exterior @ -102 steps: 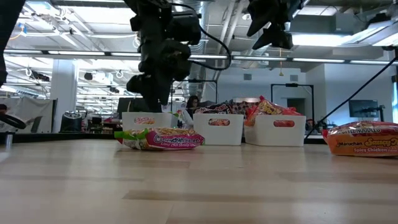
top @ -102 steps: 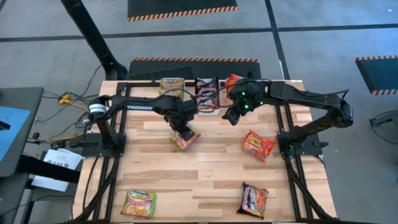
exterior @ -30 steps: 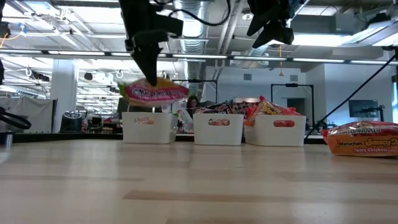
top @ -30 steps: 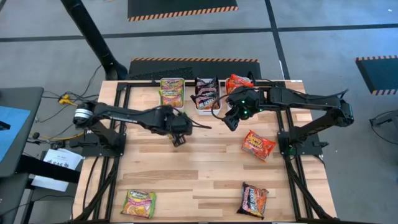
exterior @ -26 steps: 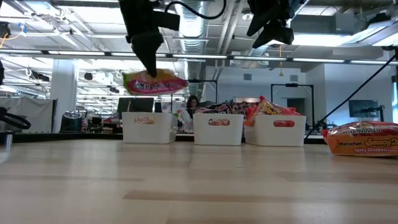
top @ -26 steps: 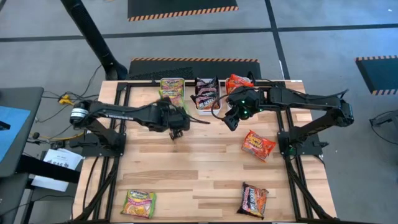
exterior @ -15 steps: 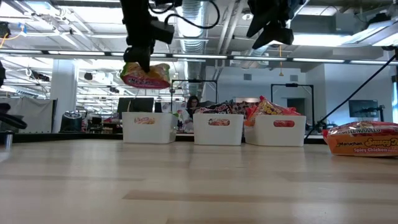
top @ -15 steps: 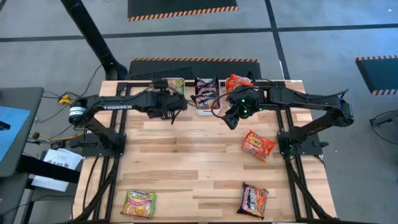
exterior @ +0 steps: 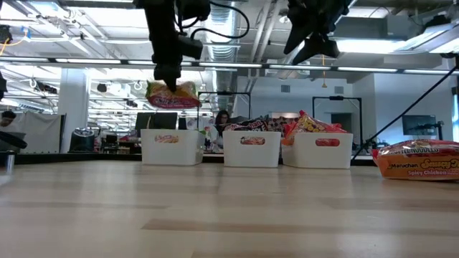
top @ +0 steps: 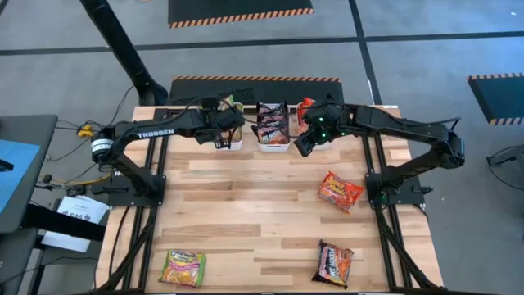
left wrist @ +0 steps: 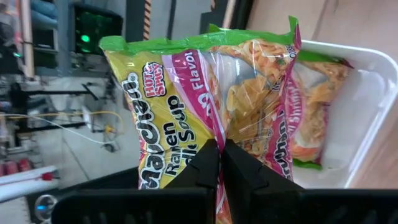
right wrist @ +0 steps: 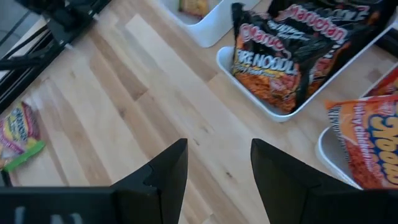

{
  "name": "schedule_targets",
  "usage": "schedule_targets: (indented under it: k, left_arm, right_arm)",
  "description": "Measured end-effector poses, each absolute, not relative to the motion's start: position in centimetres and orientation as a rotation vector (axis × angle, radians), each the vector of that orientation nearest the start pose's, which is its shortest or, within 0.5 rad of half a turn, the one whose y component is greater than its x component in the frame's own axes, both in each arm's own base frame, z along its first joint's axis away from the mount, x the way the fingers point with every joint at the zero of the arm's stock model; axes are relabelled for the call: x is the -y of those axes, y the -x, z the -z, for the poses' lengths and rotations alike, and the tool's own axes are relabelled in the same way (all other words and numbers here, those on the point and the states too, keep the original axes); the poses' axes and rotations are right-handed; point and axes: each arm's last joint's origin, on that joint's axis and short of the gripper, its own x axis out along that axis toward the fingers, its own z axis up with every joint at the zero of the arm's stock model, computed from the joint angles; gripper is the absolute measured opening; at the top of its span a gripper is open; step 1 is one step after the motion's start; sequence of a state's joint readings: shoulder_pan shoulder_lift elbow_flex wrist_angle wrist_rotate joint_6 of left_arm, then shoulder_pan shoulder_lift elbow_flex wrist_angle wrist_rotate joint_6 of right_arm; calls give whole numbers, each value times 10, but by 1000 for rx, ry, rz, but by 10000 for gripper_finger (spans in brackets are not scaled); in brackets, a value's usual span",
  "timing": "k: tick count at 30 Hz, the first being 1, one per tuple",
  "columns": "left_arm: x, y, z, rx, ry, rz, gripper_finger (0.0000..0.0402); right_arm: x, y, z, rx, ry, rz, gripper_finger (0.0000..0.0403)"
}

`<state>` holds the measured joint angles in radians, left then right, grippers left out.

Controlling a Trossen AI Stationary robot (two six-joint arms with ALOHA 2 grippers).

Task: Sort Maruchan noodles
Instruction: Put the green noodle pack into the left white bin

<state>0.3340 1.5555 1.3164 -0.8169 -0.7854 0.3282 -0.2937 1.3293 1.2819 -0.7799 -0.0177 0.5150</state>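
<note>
My left gripper is shut on a green-yellow Maruchan noodles packet, which hangs above the left white bin at the table's far edge. The left wrist view shows another green-yellow packet lying in that bin. My right gripper hovers open and holds nothing, high over the table in front of the middle bin and the right bin. My left gripper pinches a raised crease in the packet's clear wrapper face, near its middle, between its two fingers. The fingers come from above, pointing down. The packet hangs just below them, roughly level, clear of the bin.
The middle bin holds dark packets and the right bin holds red-orange ones. On the table lie a red-orange packet, a dark packet near the front right, and a green-yellow packet at the front left.
My left gripper has carried the green-yellow packet toward the table's far edge and well upward, from lying on the open table to above the left bin. The packet has turned about on the way. My right gripper has shifted slightly toward the far edge.
</note>
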Motion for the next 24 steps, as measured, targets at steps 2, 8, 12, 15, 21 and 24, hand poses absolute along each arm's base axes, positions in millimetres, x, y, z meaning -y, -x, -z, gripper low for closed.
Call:
schedule_targets:
  k: [2,8,12,15,21,24]
  left_arm:
    - [-122,-288,-283,-1234,-505,-829,0]
    - [-122,-289,-258,-1232,-563,-816,0]
    - [-123,-286,-250,-1250,-567,-796,0]
    - [-122,-286,-243,-1255,-588,-757,0]
    - [-122,-288,-241,-1241,-608,-669,0]
    - [-127,-288,-242,-1227,-611,-683,0]
  right_arm:
    - [81,-257,-337,-734,-616,481,200]
    - [88,-255,-337,-724,-626,504,200]
    - [89,-255,-337,-723,-628,508,200]
    - [89,-255,-337,-723,-629,508,200]
    - [89,-255,-337,-722,-635,509,200]
    - [89,-255,-337,-722,-636,509,200]
